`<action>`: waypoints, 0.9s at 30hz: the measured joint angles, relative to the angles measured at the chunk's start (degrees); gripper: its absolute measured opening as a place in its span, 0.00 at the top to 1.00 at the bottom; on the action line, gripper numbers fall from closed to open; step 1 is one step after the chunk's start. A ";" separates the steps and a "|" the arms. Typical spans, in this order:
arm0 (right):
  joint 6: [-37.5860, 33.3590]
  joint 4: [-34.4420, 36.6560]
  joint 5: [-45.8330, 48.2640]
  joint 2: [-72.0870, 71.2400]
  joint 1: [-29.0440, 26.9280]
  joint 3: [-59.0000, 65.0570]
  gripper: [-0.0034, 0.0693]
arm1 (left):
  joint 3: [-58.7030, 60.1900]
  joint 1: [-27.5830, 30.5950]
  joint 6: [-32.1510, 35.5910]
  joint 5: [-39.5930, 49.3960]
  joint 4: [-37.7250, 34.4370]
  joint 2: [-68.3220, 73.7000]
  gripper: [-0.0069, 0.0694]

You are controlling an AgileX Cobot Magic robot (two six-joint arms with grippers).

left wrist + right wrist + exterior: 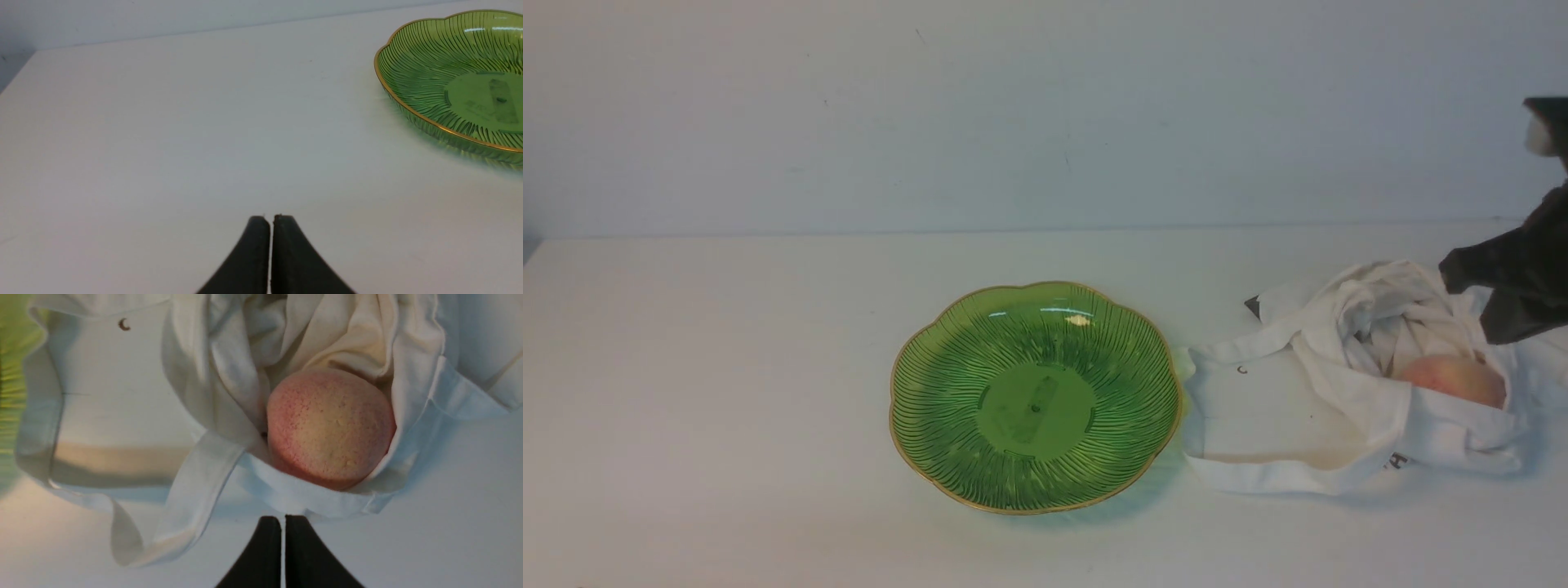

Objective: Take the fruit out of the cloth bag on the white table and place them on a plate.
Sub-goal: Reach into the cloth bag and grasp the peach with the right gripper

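Near the right edge of the bench [727,367], the peach [329,428] is cradled in the open mouth of the cloth bag [1298,408], beside the plate [947,425]. The right hand [283,517] is held above the bag, pressed together and empty. The reach is judged in hand, and spreading is called for next.

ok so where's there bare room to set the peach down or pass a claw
The plate is bare all over. The white table is open left of the plate, behind it, and in front of it. Crowded on the right: the cloth bag lies almost against the plate's rim, folds bunched round the peach, shut right claw at its mouth.
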 joint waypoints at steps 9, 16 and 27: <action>1.94 -2.15 -4.30 10.27 -0.25 -4.89 0.69 | 0.00 0.00 0.00 0.00 0.00 0.00 0.92; 6.22 -3.48 -4.34 16.63 -1.65 -8.84 0.33 | 0.00 0.00 0.00 0.00 0.00 0.00 0.92; 6.57 -3.09 -1.23 21.37 -1.65 -9.20 0.09 | 0.00 0.00 0.00 0.00 0.00 0.00 0.92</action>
